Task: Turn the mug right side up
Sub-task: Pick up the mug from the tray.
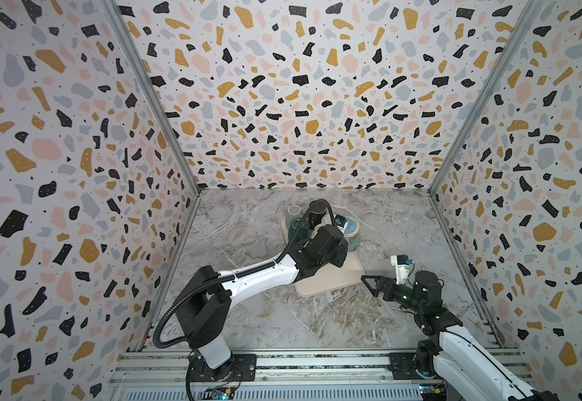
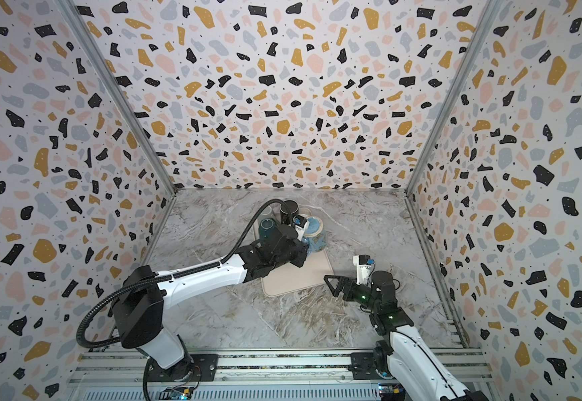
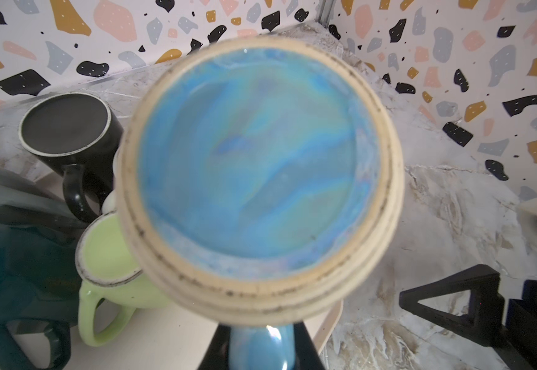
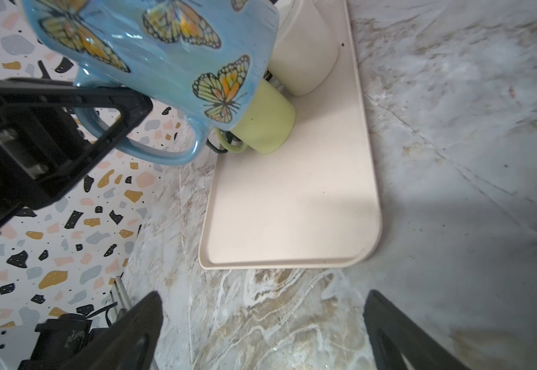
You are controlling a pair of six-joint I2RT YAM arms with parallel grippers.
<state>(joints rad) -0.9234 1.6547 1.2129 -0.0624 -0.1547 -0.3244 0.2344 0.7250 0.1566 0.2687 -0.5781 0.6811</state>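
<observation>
One blue butterfly mug [image 4: 151, 41], base-up.

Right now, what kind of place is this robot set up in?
Probably a robot test booth staged like a kitchen counter, not a real kitchen: terrazzo-print wall panels box in a grey marble-look tabletop, robot arms are bolted to an aluminium rail, and ceramic mugs crowd a beige rectangular tray.

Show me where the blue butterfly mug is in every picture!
In a top view: blue butterfly mug, bottom up, at the far end of the beige tray.
In a top view: same place.
Left wrist: its round bottom fills most of the picture.
Right wrist: butterflies showing, overlapping the green mug.
Shared landmark: the beige tray, seen in all four.
</observation>
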